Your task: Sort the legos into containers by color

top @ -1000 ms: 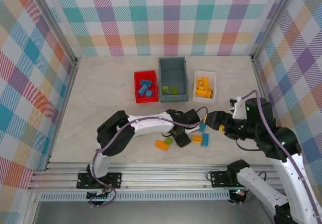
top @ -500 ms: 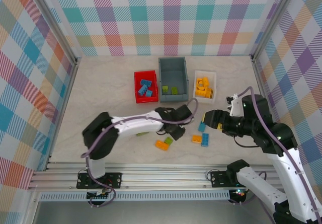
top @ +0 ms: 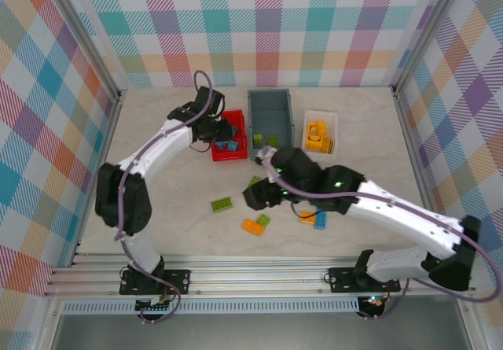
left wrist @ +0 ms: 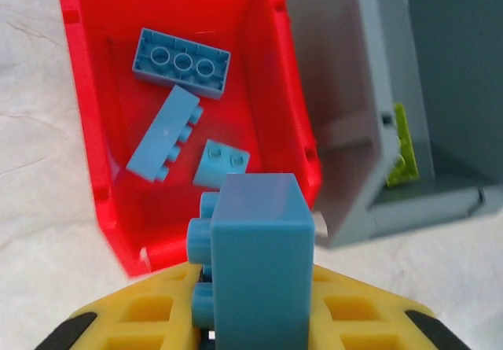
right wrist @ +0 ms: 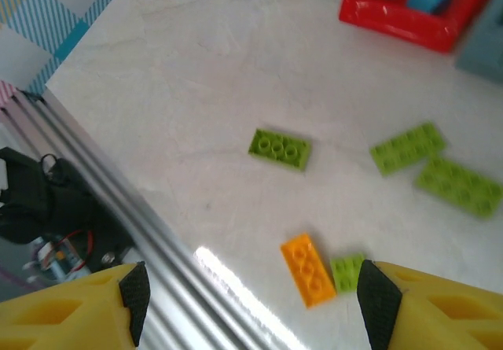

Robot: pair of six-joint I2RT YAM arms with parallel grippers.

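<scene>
- Since the earlier frame the left arm has swung away from the loose pile and is now hanging over the red bin (top: 228, 156). The right arm is reaching across to the spot the left one was working.
- The left gripper (left wrist: 253, 311) is pinching a blue brick (left wrist: 259, 248) between its yellow fingers (left wrist: 149, 318), studs facing left. The brick's lower end is running off the bottom edge, and the brick is hiding the fingertips.
- Just beyond those fingers the red bin is lying open, with three blue bricks (left wrist: 182, 60) sitting inside. Beyond and to the right, the grey bin (left wrist: 346, 75) is showing a lime brick (left wrist: 401, 149), half hidden by its wall.
- The right gripper (right wrist: 255, 299) is hovering with its fingers (right wrist: 135, 291) spread wide, holding nothing.
- Just ahead of the gap between them, an orange brick (right wrist: 308, 270) and a small green brick (right wrist: 347, 272) are lying side by side – touching or nearly so. Further ahead a green brick (right wrist: 279, 148) is lying alone, and ahead to the right are two flat green plates (right wrist: 407, 147).
- In the top view the right arm is covering part of a loose blue brick (top: 320, 219). The white tray (top: 333, 120) is holding orange-yellow pieces, too small to count.
- Any lettering on the studs is too blurred to read.
</scene>
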